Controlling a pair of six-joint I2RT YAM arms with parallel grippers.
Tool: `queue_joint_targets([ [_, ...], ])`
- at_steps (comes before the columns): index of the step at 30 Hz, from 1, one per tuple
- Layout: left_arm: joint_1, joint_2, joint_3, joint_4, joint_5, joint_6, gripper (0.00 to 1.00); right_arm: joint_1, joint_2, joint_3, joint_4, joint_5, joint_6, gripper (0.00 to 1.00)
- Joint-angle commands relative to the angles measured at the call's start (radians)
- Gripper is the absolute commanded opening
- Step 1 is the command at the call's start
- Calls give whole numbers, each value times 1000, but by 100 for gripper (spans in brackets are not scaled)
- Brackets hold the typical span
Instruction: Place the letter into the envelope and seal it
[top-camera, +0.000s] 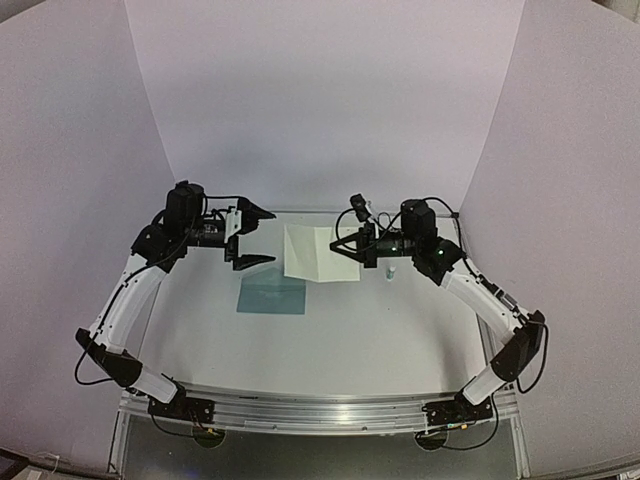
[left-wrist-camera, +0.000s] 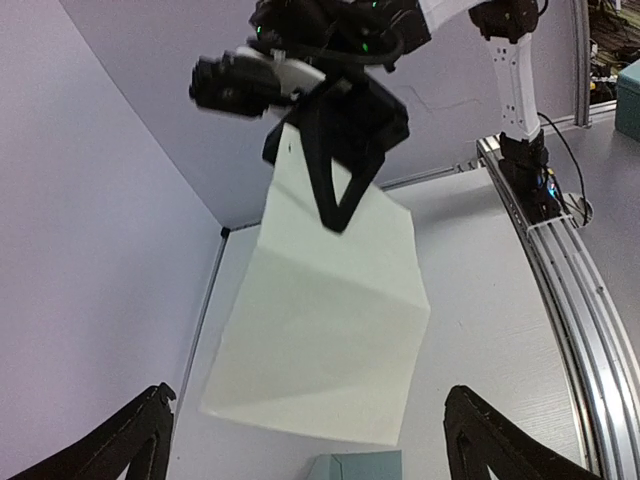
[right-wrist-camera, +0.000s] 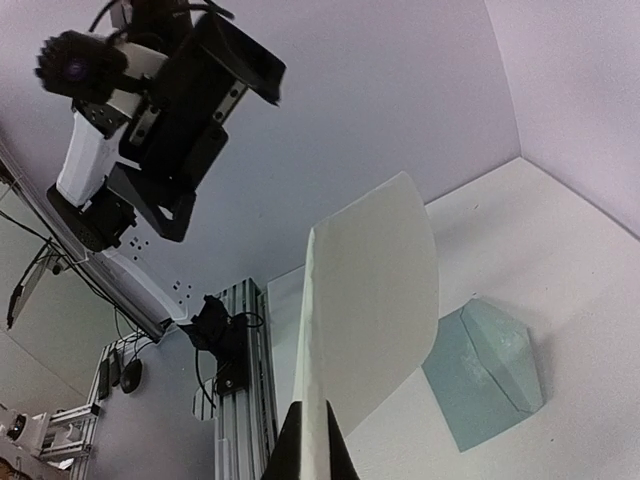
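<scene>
**Top view.** Pale cream rectangular paper sheet, the letter (top-camera: 318, 253), held up off the white surface (top-camera: 350, 330) between the two arms, creased down the middle. Right end effector (top-camera: 335, 245) clamped on the sheet's right edge. Left end effector (top-camera: 268, 237) just beside the left edge, fingers spread wide, gripping nothing. Flat teal paper envelope (top-camera: 272, 295) lying on the surface, near the letter and below its left corner, apart from it.

**Left wrist view.** Own two dark fingers far apart at the bottom corners, nothing between them. Letter (left-wrist-camera: 320, 330) hanging ahead, sagging and bent along its folds. Right end effector (left-wrist-camera: 340, 215) pinching the top edge, jaws together on the paper. Corner of the envelope (left-wrist-camera: 355, 465) showing under the sheet.

**Right wrist view.** Letter (right-wrist-camera: 370, 300) seen nearly edge-on, rising from the closed fingertips and bowing over. Envelope (right-wrist-camera: 490, 375) flat on the surface beyond, triangular flap visible; whether the pocket gapes cannot be told.

**Handling, judged.** Very light, thin, floppy; curls under its own weight when held by one edge. Likely to buckle if pushed against the envelope mouth. Best taken near an edge midpoint, or at two opposite edges to keep it taut. Envelope probably slides easily and needs pinning down.
</scene>
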Motion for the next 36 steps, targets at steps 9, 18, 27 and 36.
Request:
queue_joint_targets([
  [9,-85,123,141,-206,-33,169,97,67,78,107,-31,-151,5,0],
  [18,-115,184,223,-308,-61,196,82,94,112,125,-29,-209,11,0],
  [27,-116,178,234,-384,-7,228,17,94,154,162,-29,-225,1,0],
  [36,-115,164,231,-395,-21,167,0,77,118,139,-29,-90,-13,51],
])
